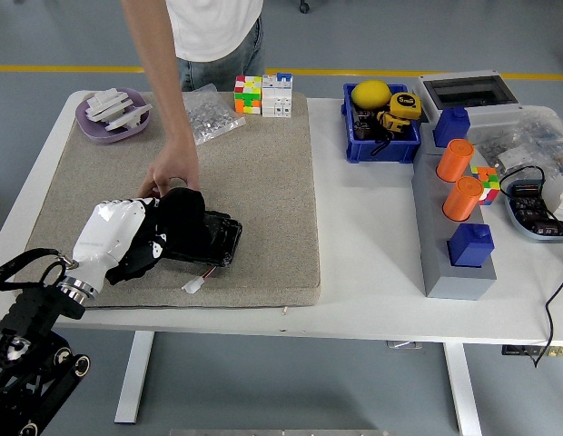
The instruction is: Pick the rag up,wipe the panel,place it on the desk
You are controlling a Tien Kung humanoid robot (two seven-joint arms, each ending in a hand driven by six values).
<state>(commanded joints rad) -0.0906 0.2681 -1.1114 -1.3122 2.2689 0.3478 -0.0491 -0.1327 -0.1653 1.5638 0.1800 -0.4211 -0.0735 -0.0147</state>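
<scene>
While the left hand (127, 238) bears the black rag (177, 218) down on the dark glossy panel (209, 241), the main risk I see is the panel skating on the beige mat (263, 173). A person's hand (172, 173) rests at the panel's far edge, just beyond the rag, apparently steadying it. If that hand lifts or the wipe pushes harder than it can resist, the panel would likely slide toward the mat's right side. A second risk: the thin lead with a small white connector (192, 286) trails from the panel's near edge, just beside the robot hand. A stroke carried too low could snag it and drag the panel askew. Third, the rag and the person's fingers are nearly touching, so a wipe toward the far edge could run into them.

Rag position: bunched on the middle of the panel, under and ahead of the robot hand's fingertips, with the panel's right end left bare. The rag covers most of the fingers. They appear curled onto the cloth, gripping and pressing it, though each finger's contact cannot be made out. The white back of the hand faces up. Right arm out of view.
</scene>
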